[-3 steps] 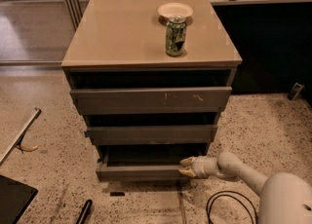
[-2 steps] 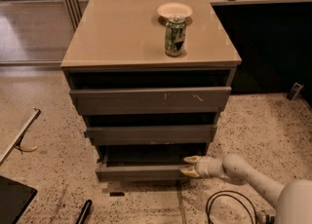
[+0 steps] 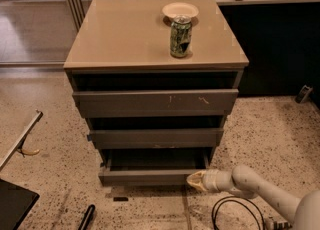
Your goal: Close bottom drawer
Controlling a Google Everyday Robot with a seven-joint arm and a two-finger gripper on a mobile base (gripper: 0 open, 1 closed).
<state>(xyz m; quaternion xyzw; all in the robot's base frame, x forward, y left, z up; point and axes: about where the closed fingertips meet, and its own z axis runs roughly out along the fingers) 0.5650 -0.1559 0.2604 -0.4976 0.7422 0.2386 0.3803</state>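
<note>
Your bottom drawer (image 3: 150, 176) stands pulled out, lowest of the three. The gripper (image 3: 196, 180) sits at the right end of its front, fingers pinched together on nothing. Expect a stiff, light, handleless panel, so push flat on the face, nearer the middle. The speckled floor (image 3: 260, 124) carries a looped cable (image 3: 225, 209) nearby.

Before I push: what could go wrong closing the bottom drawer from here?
1. The claw sits at the right end of the bottom drawer front; an off-centre push may skew and jam it.
2. A hard shove could jolt the cabinet and tip the green can on top.
3. The black cable on the floor under the arm might snag.
</note>
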